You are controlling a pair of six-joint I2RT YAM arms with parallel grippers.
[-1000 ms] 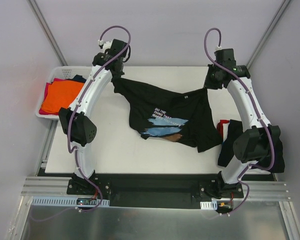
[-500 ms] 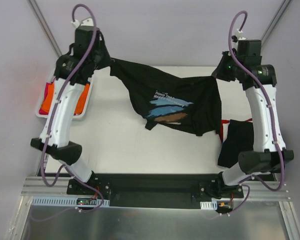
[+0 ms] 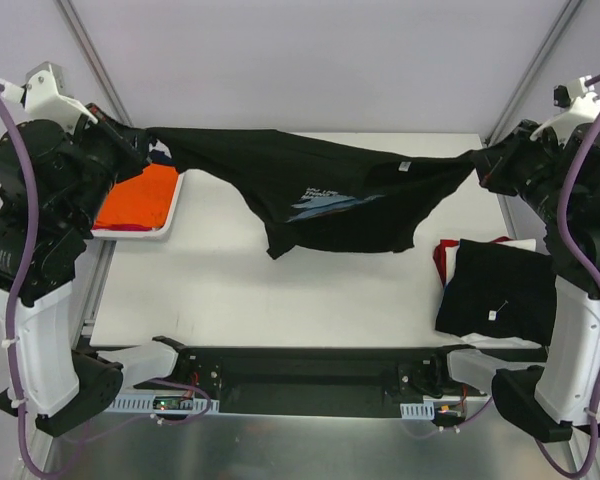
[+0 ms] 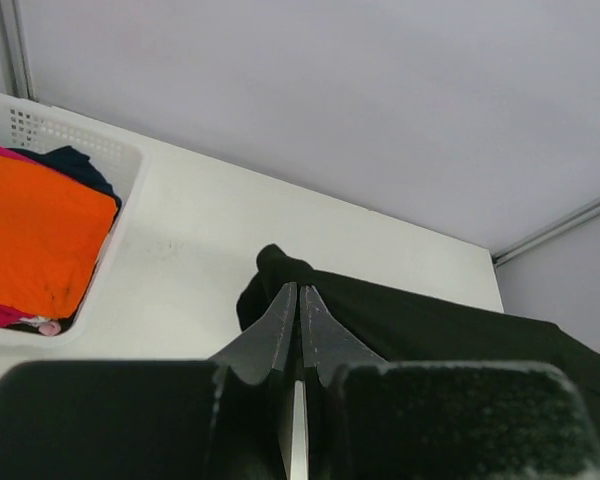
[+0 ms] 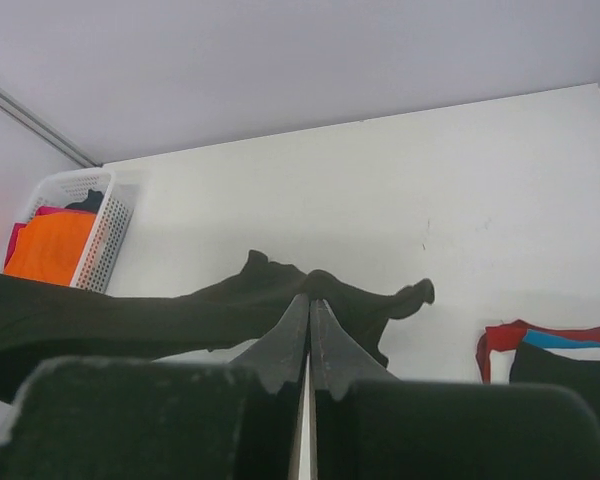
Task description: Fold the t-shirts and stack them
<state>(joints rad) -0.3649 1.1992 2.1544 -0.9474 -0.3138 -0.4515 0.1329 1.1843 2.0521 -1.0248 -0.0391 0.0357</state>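
basket (image 3: 130, 232): white lattice, at the table's far-left edge; an orange t-shirt (image 3: 140, 197) lay on top of others inside.
left gripper (image 3: 142, 138): raised high, clenched on one end of the black printed t-shirt (image 3: 320, 195).
black printed t-shirt: strung in the air between both grippers, its middle sagging over the table (image 3: 280, 290), print facing up.
right gripper (image 3: 480, 160): raised, pinched tight on the shirt's other end.
folded stack (image 3: 500, 295): black t-shirt uppermost, red cloth (image 3: 442, 260) showing beneath, on the table's right side.

The black printed cloth t-shirt (image 3: 320, 195) hangs over the white table (image 3: 280, 290) — white lattice plastic basket (image 4: 60, 128) left, folded black t-shirt stack (image 3: 500, 295) right.
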